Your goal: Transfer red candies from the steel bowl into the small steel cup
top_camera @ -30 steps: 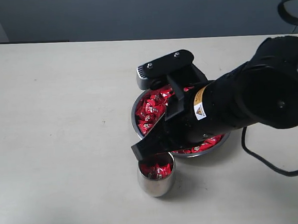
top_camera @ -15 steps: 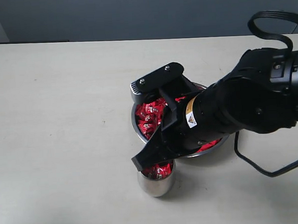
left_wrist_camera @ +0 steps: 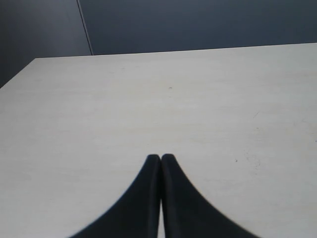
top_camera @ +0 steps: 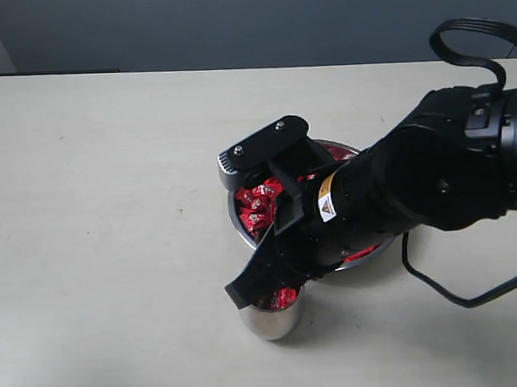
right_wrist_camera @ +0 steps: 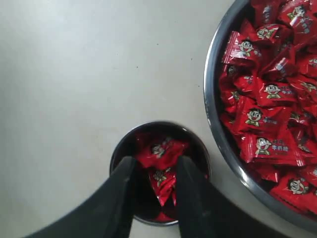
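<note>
The steel bowl [top_camera: 234, 214] sits mid-table, heaped with red candies [top_camera: 257, 202]; the right wrist view shows its rim [right_wrist_camera: 214, 124] and the candies [right_wrist_camera: 270, 99] up close. Just in front of it stands the small steel cup [top_camera: 269, 321], with several red candies [right_wrist_camera: 161, 151] inside. My right gripper [top_camera: 250, 289] hangs directly over the cup's mouth [right_wrist_camera: 119, 148]. Its jaws [right_wrist_camera: 155, 161] are open, the candies in the cup showing through the gap. My left gripper [left_wrist_camera: 160, 156] is shut with nothing in it, over bare table.
The pale table [top_camera: 95, 211] stretches wide to the left of the bowl and cup. A black cable [top_camera: 455, 296] hangs in a loop from my right arm, above the table. A dark wall runs along the table's far edge.
My right arm has come down a little over the cup, so its fingers cover more of the cup's mouth.
</note>
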Controlling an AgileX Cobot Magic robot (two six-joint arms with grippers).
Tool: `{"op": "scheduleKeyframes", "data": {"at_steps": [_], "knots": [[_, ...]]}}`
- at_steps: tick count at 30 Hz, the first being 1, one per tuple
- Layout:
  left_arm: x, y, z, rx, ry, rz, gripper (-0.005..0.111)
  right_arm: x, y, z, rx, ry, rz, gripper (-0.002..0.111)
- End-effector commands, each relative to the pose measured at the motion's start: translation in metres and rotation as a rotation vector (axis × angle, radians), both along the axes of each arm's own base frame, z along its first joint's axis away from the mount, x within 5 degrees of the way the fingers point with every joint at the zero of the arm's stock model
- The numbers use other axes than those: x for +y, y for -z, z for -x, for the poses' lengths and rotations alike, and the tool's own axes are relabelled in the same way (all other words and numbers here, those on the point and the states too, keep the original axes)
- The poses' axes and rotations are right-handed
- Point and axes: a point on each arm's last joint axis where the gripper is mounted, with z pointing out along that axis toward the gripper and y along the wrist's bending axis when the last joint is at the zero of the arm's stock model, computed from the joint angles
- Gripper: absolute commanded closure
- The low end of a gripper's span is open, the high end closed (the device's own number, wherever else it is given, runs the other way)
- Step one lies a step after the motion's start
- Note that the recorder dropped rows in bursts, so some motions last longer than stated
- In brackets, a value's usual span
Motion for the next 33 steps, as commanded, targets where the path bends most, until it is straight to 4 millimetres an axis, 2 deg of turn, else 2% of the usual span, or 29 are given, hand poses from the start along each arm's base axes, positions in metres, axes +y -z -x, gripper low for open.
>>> {"op": "scheduleKeyframes", "data": {"at_steps": [1, 4, 8, 10, 12, 13, 16, 19, 23, 25, 30, 33], "knots": [[0.000, 0.001, 0.000, -0.008, 0.006, -0.002, 0.106, 0.001, 0.001, 0.000, -0.005, -0.007, -0.007, 0.078], [0.000, 0.001, 0.000, -0.008, 0.006, -0.002, 0.106, 0.002, -0.001, -0.001, -0.026, -0.013, -0.015, 0.078], [0.000, 0.001, 0.000, -0.008, 0.006, -0.002, 0.106, 0.006, -0.018, -0.013, -0.142, -0.041, -0.006, 0.078], [0.000, 0.001, 0.000, -0.008, 0.006, -0.002, 0.106, -0.002, -0.026, -0.032, -0.181, 0.055, -0.002, 0.078], [0.000, 0.001, 0.000, -0.008, 0.006, -0.002, 0.106, -0.018, -0.030, -0.055, -0.191, 0.185, 0.018, 0.078], [0.000, 0.001, 0.000, -0.008, 0.006, -0.002, 0.106, -0.030, -0.029, -0.068, -0.197, 0.243, 0.031, 0.078], [0.000, 0.001, 0.000, -0.008, 0.006, -0.002, 0.106, -0.050, -0.022, -0.089, -0.154, 0.362, 0.037, 0.078], [0.000, 0.001, 0.000, -0.008, 0.006, -0.002, 0.106, -0.058, 0.004, -0.106, -0.047, 0.465, 0.063, 0.078], [0.000, 0.001, 0.000, -0.008, 0.006, -0.002, 0.106, -0.054, 0.024, -0.114, 0.059, 0.520, 0.097, 0.078], [0.000, 0.001, 0.000, -0.008, 0.006, -0.002, 0.106, -0.050, 0.027, -0.119, 0.090, 0.529, 0.120, 0.077], [0.000, 0.001, 0.000, -0.008, 0.006, -0.002, 0.106, -0.034, 0.021, -0.139, 0.116, 0.536, 0.143, 0.065], [0.000, 0.001, 0.000, -0.008, 0.006, -0.002, 0.106, -0.026, 0.018, -0.151, 0.140, 0.561, 0.158, 0.064]]}}
